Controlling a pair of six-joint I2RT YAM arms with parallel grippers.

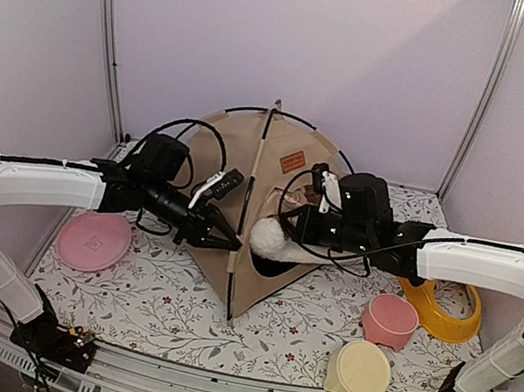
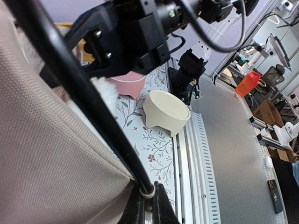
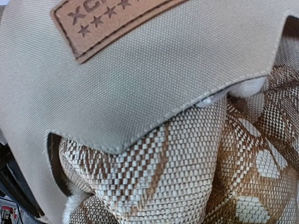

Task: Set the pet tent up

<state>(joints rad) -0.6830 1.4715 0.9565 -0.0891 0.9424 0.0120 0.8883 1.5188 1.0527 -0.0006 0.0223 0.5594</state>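
Observation:
The tan pet tent (image 1: 278,163) stands in the middle of the mat, with black poles arching over it and a brown label (image 1: 293,161). The cushion's white fleecy side sticks out at the doorway. My left gripper (image 1: 230,243) is at the tent's front edge. In the left wrist view it (image 2: 150,196) is shut on the black pole (image 2: 93,112) at a cord loop, beside the tent fabric (image 2: 46,163). My right gripper (image 1: 299,225) reaches into the doorway and its fingers are hidden. The right wrist view shows mostly tent fabric (image 3: 140,84), the label (image 3: 107,21) and the brown-and-white cushion (image 3: 187,172).
On the floral mat (image 1: 152,299) are a pink plate (image 1: 94,240) at the left, and a pink bowl (image 1: 389,320), a cream bowl (image 1: 359,372) and a yellow bowl (image 1: 445,310) at the right. The cream bowl (image 2: 166,112) sits near the front rail.

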